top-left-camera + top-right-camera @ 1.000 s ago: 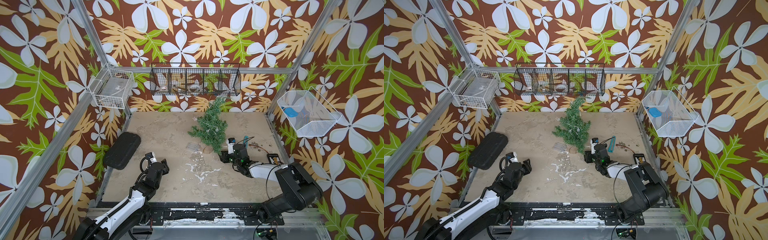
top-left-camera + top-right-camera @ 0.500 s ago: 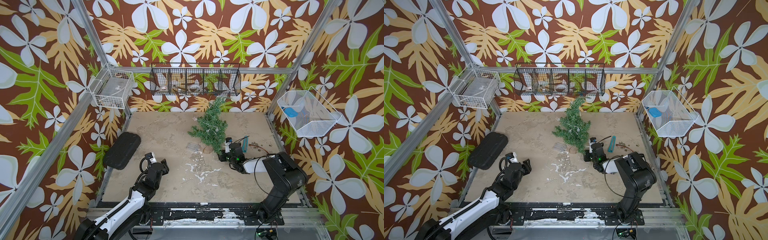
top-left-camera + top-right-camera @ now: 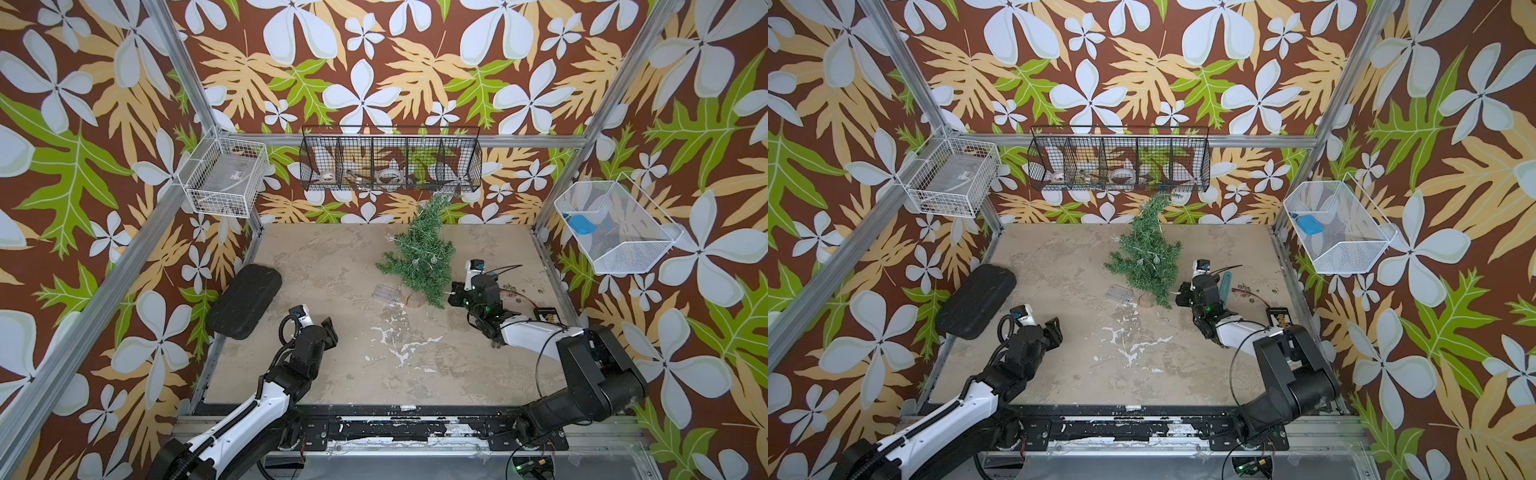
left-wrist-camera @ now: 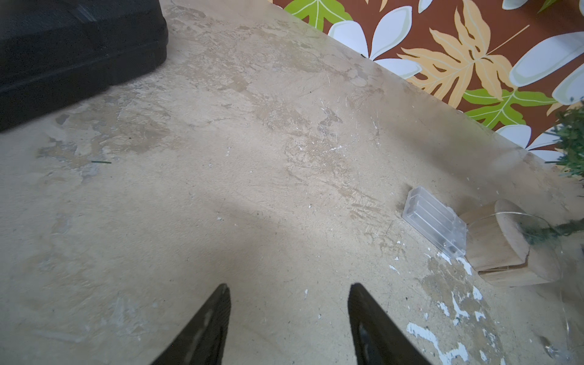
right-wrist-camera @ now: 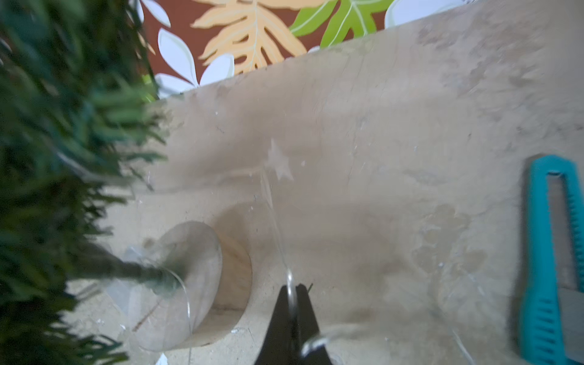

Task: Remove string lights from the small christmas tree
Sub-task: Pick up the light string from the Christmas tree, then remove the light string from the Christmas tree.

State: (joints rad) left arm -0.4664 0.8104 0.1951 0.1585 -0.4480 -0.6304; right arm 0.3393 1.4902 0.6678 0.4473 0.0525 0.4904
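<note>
My right hand (image 5: 292, 294) pinches the wire of the string lights (image 5: 275, 221) beside the base of the small christmas tree (image 3: 422, 257), which lies on the tabletop (image 3: 332, 365), ready to pull the strand free. My left hand (image 4: 289, 294) hovers spread, well apart.

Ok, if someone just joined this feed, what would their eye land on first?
The small christmas tree lies on its side toward the back of the table, with the string lights draped in its branches. Next comes the right gripper beside the tree's wooden base, shut on the thin strand. The left gripper hangs open over bare tabletop near the black case.
</note>
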